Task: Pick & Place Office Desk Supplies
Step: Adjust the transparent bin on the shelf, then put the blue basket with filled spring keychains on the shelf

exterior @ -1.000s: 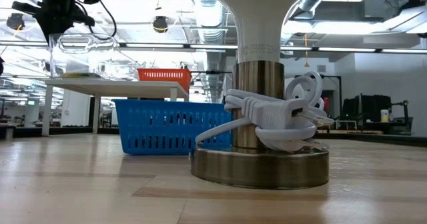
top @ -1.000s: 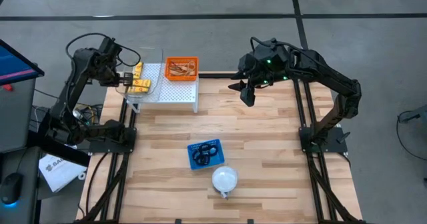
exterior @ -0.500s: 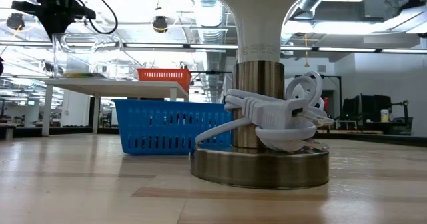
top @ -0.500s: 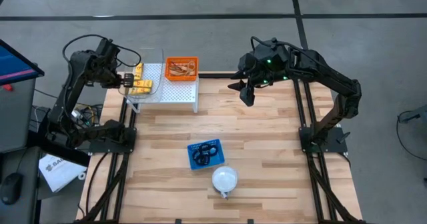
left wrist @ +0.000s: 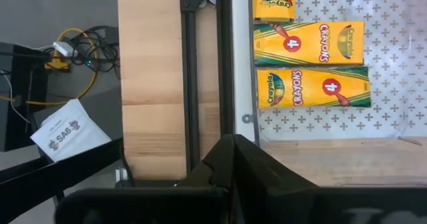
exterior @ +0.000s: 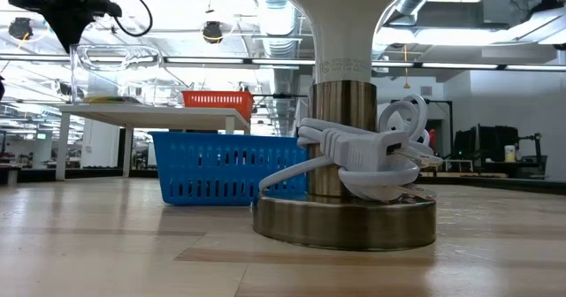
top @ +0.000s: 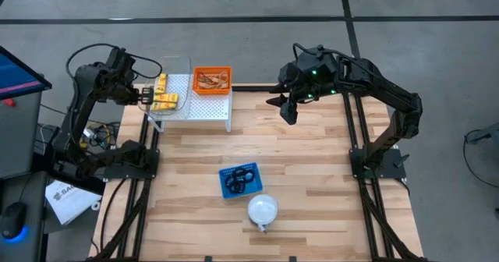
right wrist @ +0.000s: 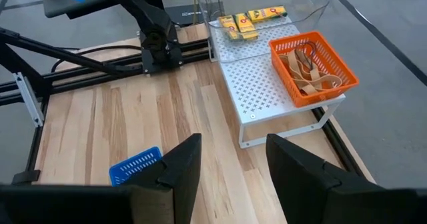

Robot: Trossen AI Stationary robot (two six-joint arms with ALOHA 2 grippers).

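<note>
nearest you on the table, the white dome lamp point(top: 262, 210) is sitting just beside the blue basket point(top: 238, 179) holding the black rings point(top: 234, 185). farther back, on the white perforated shelf point(top: 204, 102), the orange basket point(top: 212, 80) is holding the tan rubber bands point(right wrist: 308, 74), with the crayola crayon boxes point(left wrist: 312, 87) in the clear bin point(top: 173, 90). your left gripper point(top: 143, 97) is hanging shut and empty at that bin's outer edge; your right gripper point(top: 287, 108) is waiting open over the table's far side. you are best opening the left fingers before lowering squarely over one box.

Left gripper point(top: 143, 96) closed, right gripper point(top: 284, 106) parted.
</note>
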